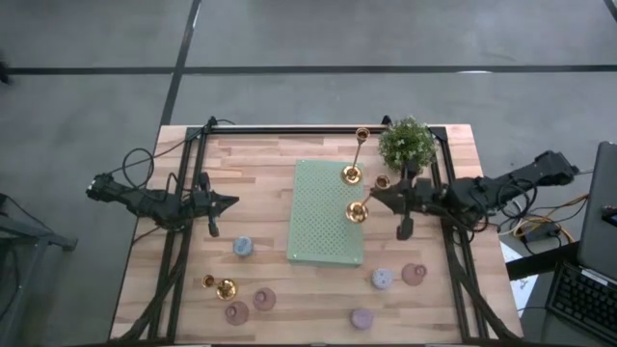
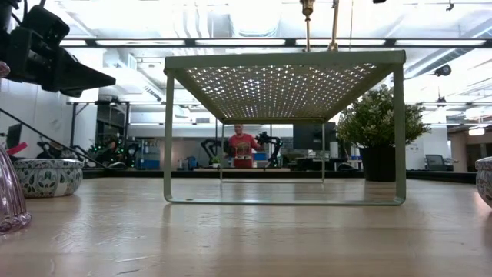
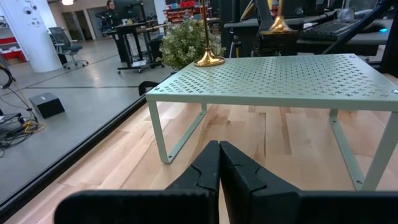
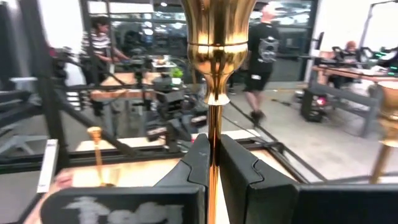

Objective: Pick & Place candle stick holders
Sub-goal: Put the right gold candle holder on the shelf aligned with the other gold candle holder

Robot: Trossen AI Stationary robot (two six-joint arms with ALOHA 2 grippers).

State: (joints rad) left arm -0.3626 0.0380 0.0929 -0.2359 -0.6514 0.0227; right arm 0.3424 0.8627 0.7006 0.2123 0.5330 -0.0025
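Note:
A tall thin-stemmed gold candle stick holder (image 1: 356, 156) stands by its round base on the pale green perforated rack (image 1: 323, 226). My right gripper (image 1: 376, 198) is at the rack's right edge, shut on a second gold holder (image 1: 361, 208). My left gripper (image 1: 231, 202) is shut and empty, left of the rack and above the table. A small gold holder (image 1: 222, 286) stands on the near-left table. Pastel cup holders sit on the table: blue-grey (image 1: 243, 247), pink (image 1: 264, 299) and lavender (image 1: 362, 318), among others. My right gripper pinches the gold holder's thin stem (image 4: 213, 163) between its two fingers, below the flared cup (image 4: 217, 25). The fingers come level from the table's right side and lie across the stem. The holder stands upright with its base (image 1: 358, 212) over the rack's right edge; whether the base rests there, I cannot tell.
A green leafy potted plant (image 1: 406, 143) stands at the far right, close behind my right gripper. More cups, blue-grey (image 1: 383, 279) and pink (image 1: 415, 274), sit near the right front. A black frame rail (image 1: 318, 128) runs along the far edge. People move in the room beyond.

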